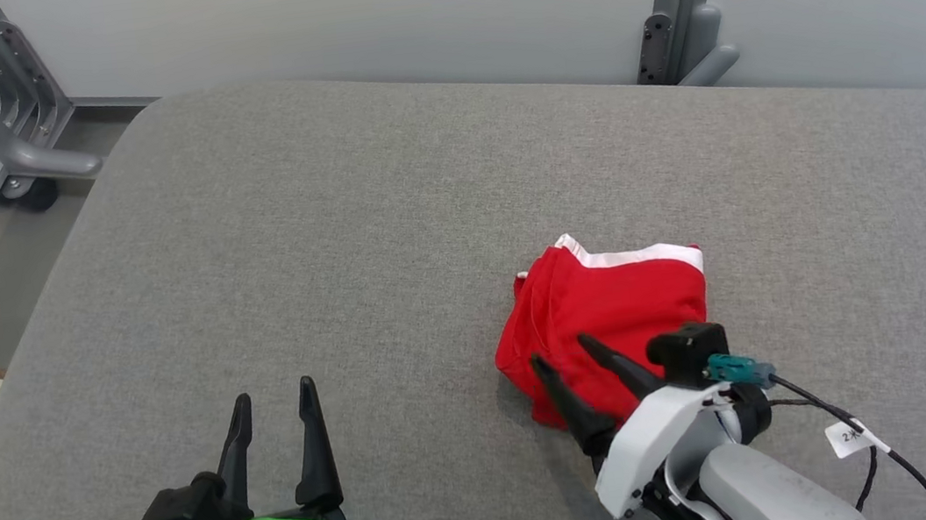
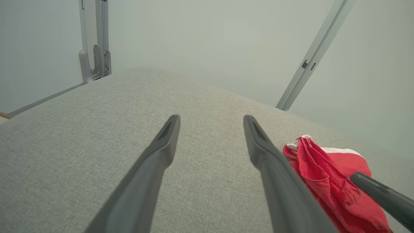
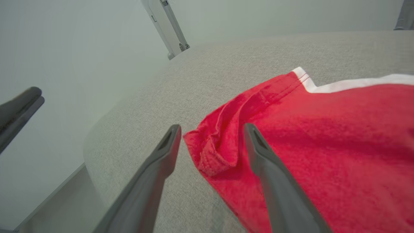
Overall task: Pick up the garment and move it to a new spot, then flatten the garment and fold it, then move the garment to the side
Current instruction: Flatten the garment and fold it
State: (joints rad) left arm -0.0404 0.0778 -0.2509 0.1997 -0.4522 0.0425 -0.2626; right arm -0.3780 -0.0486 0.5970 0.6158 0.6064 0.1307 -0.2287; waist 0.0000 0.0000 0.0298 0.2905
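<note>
Grey fabric cushion (image 1: 335, 223) bears folded red cloth garment (image 1: 618, 303), white-edged; left gripper (image 1: 273, 391), right gripper (image 1: 561, 350) both spread, holding nothing.

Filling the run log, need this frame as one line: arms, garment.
left gripper: open, over bare cushion | right gripper: open, straddling garment edge, not gripping | garment: red, folded over, lying on cushion

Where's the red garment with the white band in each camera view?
Head view: red fabric garment with white band, right of centre, at the right end effector.
Left wrist view: garment at lower right.
Right wrist view: garment across the right half.
Shared landmark: grey fabric cushion.
</note>
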